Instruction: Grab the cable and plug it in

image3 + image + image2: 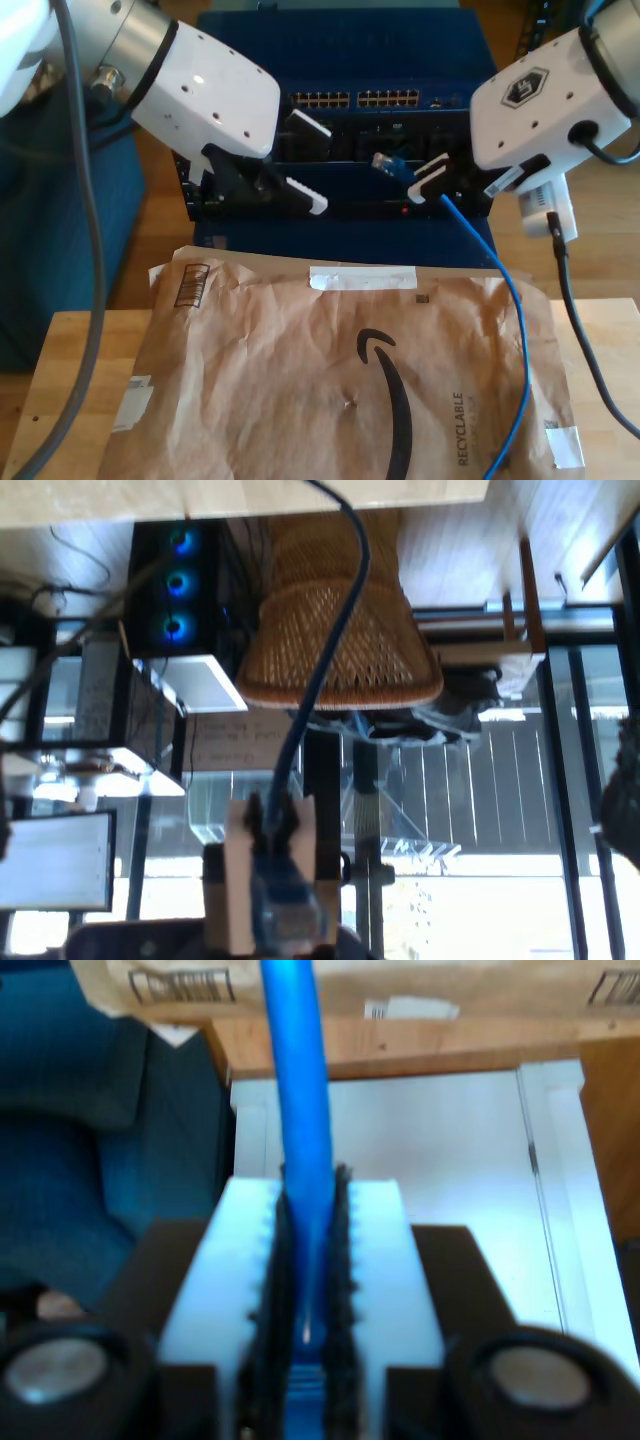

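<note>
Envelope: brown paper envelope (300, 370) lies flat on the wooden table (60, 380), closest to where I stand.
Cable: the blue cable (500, 300) runs up across the envelope on the exterior view's right, leaves the table and rises to the fingers of one arm (540, 100).
Plug: the small blue plug (388, 161) sticks out past those fingers, just in front of the blue box (340, 45) with its rows of ports, not touching it.
Other arm: the other arm (200, 85), on the exterior view's left, has its fingers spread wide with nothing between them.
First wrist view: my right gripper (285, 880) has its pale pads pressed against the cable (330, 630), which leads away past a wicker chair (390, 650).
Second wrist view: my right gripper (308, 1290) is pinched tight on the cable (300, 1080), no gap either side.
Which arm is which: the right arm holds the cable, the left arm is the open one.
</note>
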You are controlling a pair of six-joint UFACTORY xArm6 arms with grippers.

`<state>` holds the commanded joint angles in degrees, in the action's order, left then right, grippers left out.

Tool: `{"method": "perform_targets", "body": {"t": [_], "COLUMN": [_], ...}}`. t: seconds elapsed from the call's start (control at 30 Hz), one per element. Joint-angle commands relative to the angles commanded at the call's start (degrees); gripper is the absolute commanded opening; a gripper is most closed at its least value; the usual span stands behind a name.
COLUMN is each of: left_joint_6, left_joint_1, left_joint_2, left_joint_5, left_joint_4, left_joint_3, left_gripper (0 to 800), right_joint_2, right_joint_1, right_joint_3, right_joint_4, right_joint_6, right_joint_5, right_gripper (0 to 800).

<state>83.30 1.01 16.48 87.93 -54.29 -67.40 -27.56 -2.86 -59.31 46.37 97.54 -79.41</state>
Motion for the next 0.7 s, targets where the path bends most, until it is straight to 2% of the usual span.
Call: {"method": "perform_targets", "body": {"t": [0.17,0.5,0.7], "left_joint_6": [0.1,-0.1,-0.6], "left_joint_1": [0.0,0.1,2.7], "left_joint_2": [-0.1,-0.3,0.2], "left_joint_5": [4.1,4.7,5.6], "left_joint_4": [-4.1,-4.7,-4.7], "left_joint_3": [-2.2,-1.8,-4.1], "left_gripper": [800,799,800], "right_joint_2": [-0.7,-0.7,-1.4], "right_joint_1": [0.1,0.6,0.6], "right_joint_3": [-0.3,-3.8,-5.1], "right_joint_4": [0.7,1.8,2.9], "right_joint_6": [0.0,-0.1,-0.1], "right_joint_5": [0.2,0.3,0.3], "right_gripper": [9,10,10]}}
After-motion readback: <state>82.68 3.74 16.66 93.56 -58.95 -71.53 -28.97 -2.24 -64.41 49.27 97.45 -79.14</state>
